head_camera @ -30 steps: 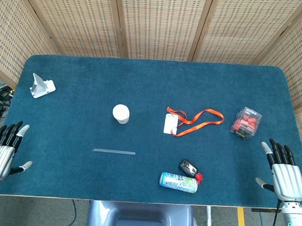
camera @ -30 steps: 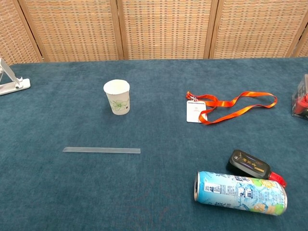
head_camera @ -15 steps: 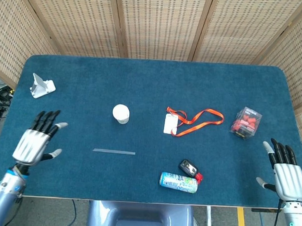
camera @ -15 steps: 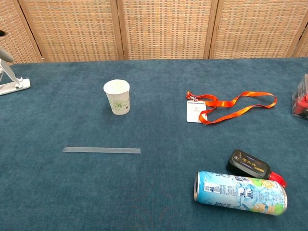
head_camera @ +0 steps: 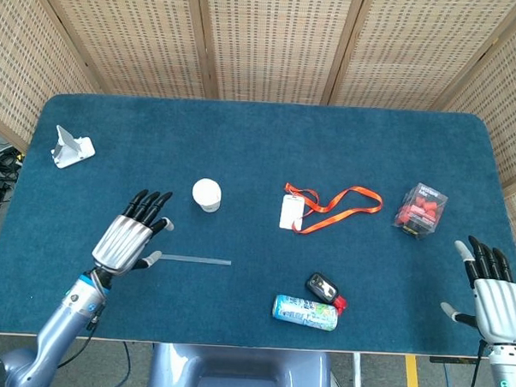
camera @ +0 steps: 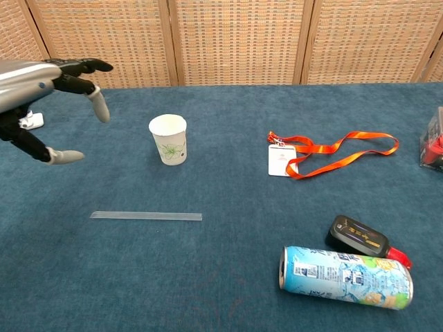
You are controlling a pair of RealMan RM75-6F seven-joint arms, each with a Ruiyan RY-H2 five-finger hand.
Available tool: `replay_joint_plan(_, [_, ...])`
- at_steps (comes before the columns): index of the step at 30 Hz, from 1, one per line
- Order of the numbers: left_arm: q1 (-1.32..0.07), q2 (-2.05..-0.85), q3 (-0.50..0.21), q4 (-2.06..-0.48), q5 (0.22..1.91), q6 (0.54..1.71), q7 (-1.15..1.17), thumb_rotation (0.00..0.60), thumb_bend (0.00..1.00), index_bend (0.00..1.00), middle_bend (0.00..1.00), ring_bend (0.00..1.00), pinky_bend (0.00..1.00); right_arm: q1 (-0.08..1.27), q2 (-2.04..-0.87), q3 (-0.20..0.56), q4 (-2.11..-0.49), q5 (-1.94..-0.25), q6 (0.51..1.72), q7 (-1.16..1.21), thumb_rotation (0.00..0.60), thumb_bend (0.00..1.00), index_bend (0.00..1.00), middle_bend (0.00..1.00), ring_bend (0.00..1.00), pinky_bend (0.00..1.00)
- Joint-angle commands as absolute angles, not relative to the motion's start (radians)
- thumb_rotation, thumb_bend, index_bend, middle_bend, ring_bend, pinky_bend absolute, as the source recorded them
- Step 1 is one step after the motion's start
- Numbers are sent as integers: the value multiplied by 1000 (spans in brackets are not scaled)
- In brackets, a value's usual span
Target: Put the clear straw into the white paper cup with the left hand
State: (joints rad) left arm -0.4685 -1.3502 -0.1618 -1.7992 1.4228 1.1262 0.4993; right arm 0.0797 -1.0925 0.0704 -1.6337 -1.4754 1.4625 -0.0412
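The clear straw lies flat on the blue table, pointing left to right, in front of the white paper cup, which stands upright. My left hand hovers open above the table just left of the straw's left end, fingers spread and holding nothing. My right hand stays open at the table's front right corner, far from both objects; only the head view shows it.
An orange lanyard with a white badge lies right of the cup. A drink can on its side and a black bottle with a red cap sit front right. A clear box of red pieces is far right, a white stand back left.
My left hand has swung in from the table's front left edge toward the straw's left end and now appears in the chest view. The right hand barely moved.
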Motion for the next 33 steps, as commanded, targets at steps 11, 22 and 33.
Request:
replay_joint_plan(11, [-573,-1541,-185,-1793,1180,1095,763,600,266,448,0,0,20,79,-1079,71,-1637,-1477,1461,0,600,43,43,0,0,0])
replay_joint_plan(22, [-675,-1639,-195,-1727,1012,1068,887,600,274,482,0,0,20,77,-1067,72,-1640,-1480,1462,32,600,43,43,0,0,0])
replay_joint_plan(33, [-750,-1721,-175,-1644,884,1072,962,600,277,493,0,0,20,77,-1062,73,-1639,-1478,1460,50,600,43,43,0,0,0])
